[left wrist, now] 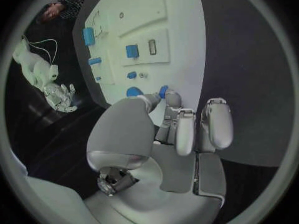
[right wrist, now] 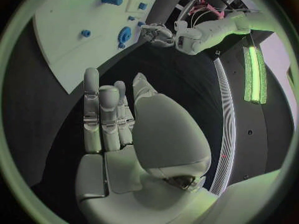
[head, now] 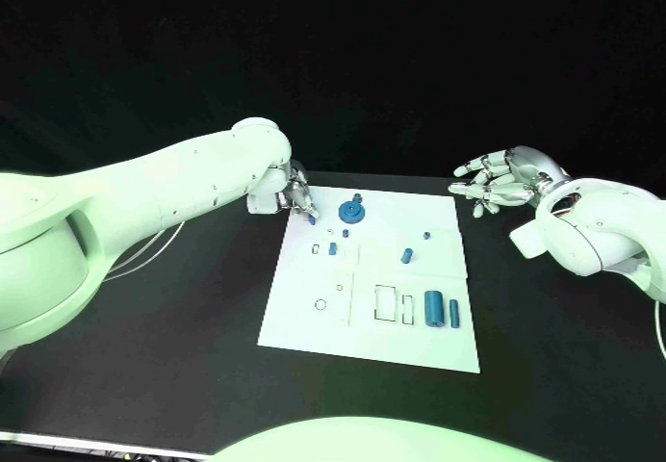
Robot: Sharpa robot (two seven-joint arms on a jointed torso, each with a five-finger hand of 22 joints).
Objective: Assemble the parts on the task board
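Note:
The white task board [head: 313,318] lies in the middle of the table. At its far left corner my left hand [head: 294,199] pinches a small blue part [left wrist: 163,91] between thumb and fingertip, just above the board. A round blue part [head: 352,209] sits on the board right of that hand, partly behind the thumb in the left wrist view. Small blue parts [head: 407,255] [head: 333,248] stand mid-board. Two blue cylinders [head: 434,308] lie near the right edge. My right hand [head: 497,183] hovers off the board's far right corner, fingers spread and empty.
Black tabletop [head: 166,366] surrounds the board on all sides. White cables [head: 153,252] trail on the table to the left of the board, under my left arm. Outlined slots and small holes [head: 320,305] mark the board's near half.

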